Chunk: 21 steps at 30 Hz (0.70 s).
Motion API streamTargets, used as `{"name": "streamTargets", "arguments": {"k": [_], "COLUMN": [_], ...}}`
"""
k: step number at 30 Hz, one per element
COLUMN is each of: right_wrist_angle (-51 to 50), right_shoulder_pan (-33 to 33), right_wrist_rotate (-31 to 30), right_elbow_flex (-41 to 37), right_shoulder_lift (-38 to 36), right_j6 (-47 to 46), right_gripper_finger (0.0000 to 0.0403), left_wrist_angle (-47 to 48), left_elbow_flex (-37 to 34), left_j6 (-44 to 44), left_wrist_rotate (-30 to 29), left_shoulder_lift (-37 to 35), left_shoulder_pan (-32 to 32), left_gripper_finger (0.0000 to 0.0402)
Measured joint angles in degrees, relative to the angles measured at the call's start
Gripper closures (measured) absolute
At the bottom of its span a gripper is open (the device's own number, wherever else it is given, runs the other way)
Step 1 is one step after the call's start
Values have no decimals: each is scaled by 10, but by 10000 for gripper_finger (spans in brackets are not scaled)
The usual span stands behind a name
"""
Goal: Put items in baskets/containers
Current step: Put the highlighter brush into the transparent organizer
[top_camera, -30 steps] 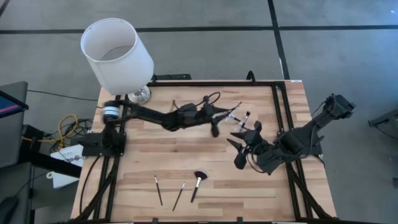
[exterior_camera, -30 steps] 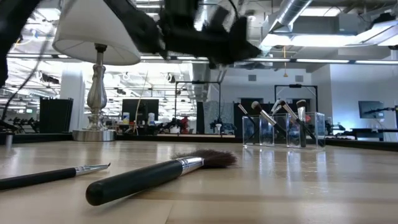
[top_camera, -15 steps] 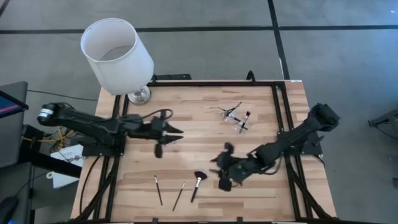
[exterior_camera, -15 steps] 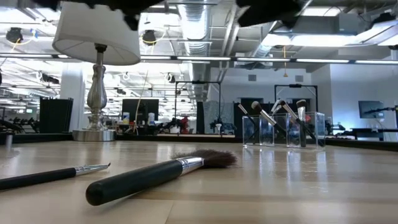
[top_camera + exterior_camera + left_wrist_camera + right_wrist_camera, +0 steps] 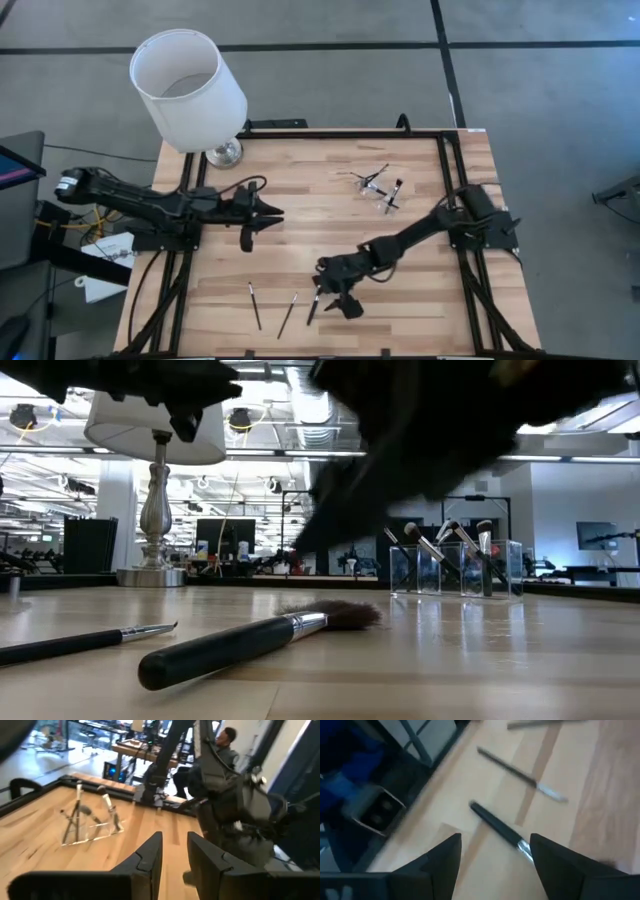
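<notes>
Three brushes (image 5: 286, 306) lie loose near the counter's (image 5: 300, 250) front edge; the clear container (image 5: 378, 188) is placed toward the back. The right claw (image 5: 335, 292), fingers apart, is poised over the fluffy-headed brush (image 5: 316, 296); its handle should be straddled squarely before closing. The left claw (image 5: 262, 218), nearly together and empty, is parked toward the left edge.

Three brushes (image 5: 254, 305) lie flat near the table's front; clear container (image 5: 378, 186) holds several.

An industrial lab or workshop: exposed ceiling ducts (image 5: 300, 400) and strip lights hang over an open hall with monitors (image 5: 222, 538) and benches at the far side. A person (image 5: 227, 745) sits among workbenches (image 5: 135, 750), and the wooden table (image 5: 320, 215) stands on grey concrete floor (image 5: 540, 90).
</notes>
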<state>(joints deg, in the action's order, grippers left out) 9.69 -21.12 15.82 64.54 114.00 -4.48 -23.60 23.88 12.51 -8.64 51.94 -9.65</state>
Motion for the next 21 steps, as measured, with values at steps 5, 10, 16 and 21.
{"name": "streamTargets", "arguments": {"k": [5, 10, 16, 21], "right_wrist_angle": [59, 73, 37, 24], "right_shoulder_pan": [31, 56, 70, 66], "right_wrist_rotate": [61, 71, 72, 70], "right_elbow_flex": [0, 0, 3, 3], "right_shoulder_lift": [63, 82, 81, 92], "right_j6": [51, 102, 168, 226], "right_gripper_finger": [188, 196, 204, 239], "left_wrist_angle": [-9, -9, -9, -9], "left_elbow_flex": [0, 0, 0, 0], "left_j6": [0, 0, 0, 0], "left_wrist_rotate": [-33, -34, -34, -34], "left_shoulder_lift": [12, 12, 12, 12], "left_shoulder_pan": [0, 0, 0, 0], "left_gripper_finger": [314, 314, 314, 314]}}
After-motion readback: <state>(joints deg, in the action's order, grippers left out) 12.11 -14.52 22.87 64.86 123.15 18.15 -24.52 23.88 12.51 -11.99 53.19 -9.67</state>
